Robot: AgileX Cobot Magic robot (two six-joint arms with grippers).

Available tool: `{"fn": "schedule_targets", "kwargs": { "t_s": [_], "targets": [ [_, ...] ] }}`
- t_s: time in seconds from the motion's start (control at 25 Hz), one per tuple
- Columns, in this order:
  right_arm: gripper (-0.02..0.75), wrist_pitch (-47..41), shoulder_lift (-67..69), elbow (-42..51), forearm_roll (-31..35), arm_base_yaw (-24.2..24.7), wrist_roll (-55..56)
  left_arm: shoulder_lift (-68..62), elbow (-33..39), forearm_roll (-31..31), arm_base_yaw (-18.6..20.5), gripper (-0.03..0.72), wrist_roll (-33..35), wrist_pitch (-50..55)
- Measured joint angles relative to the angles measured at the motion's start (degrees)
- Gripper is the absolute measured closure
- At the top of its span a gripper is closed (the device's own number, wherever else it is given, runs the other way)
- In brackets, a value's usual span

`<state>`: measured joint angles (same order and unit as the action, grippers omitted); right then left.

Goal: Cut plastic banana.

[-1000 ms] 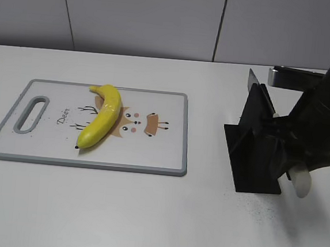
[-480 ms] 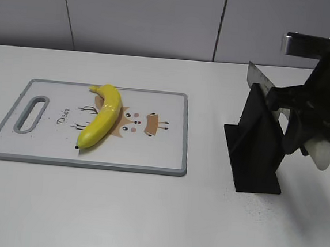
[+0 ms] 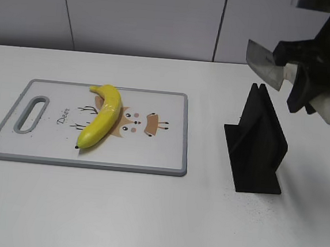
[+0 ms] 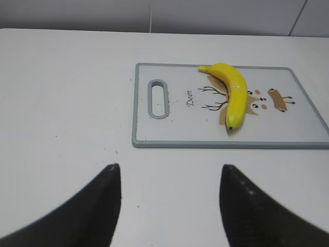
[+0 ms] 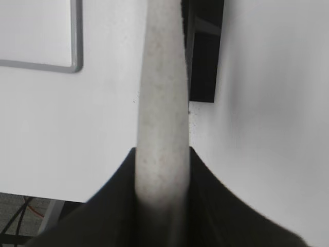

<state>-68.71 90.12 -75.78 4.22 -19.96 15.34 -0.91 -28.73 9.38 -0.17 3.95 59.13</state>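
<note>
The yellow plastic banana (image 3: 100,123) lies on the white cutting board (image 3: 162,152), stem at the far edge; it also shows in the left wrist view (image 4: 232,93). My right gripper (image 3: 299,74) is shut on the white handle of a knife (image 3: 326,107), whose grey blade (image 3: 264,64) points left, held in the air just above the black knife stand (image 3: 258,146). In the right wrist view the handle (image 5: 162,103) runs up between the jaws. My left gripper (image 4: 169,172) is open and empty, over bare table near the board's front edge.
The board (image 4: 308,128) has a grey rim, a handle slot (image 4: 158,98) at its left end and a deer drawing. The black stand (image 5: 205,51) sits right of the board. A grey wall runs behind the table.
My right gripper has lifted the knife up out of the black stand; the blade now hangs clear above it. The banana, the board and the left gripper have not moved.
</note>
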Motion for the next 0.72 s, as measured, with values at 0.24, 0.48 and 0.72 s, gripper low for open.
{"fn": "schedule_targets", "kwargs": {
  "t_s": [0.24, 0.48, 0.72],
  "targets": [
    [0.554, -0.06, 0.00, -5.01, -0.05, 0.00, 0.00, 0.00, 0.00, -0.07, 0.00, 0.103, 0.00, 0.00],
    [0.554, -0.12, 0.00, -5.91, -1.59, 0.00, -2.17, 0.00, 0.00, 0.16, 0.00, 0.103, 0.00, 0.00],
    [0.554, -0.12, 0.00, -5.91, -2.14, 0.00, -3.98, 0.00, 0.00, 1.17, 0.00, 0.104, 0.00, -0.22]
  ]
}}
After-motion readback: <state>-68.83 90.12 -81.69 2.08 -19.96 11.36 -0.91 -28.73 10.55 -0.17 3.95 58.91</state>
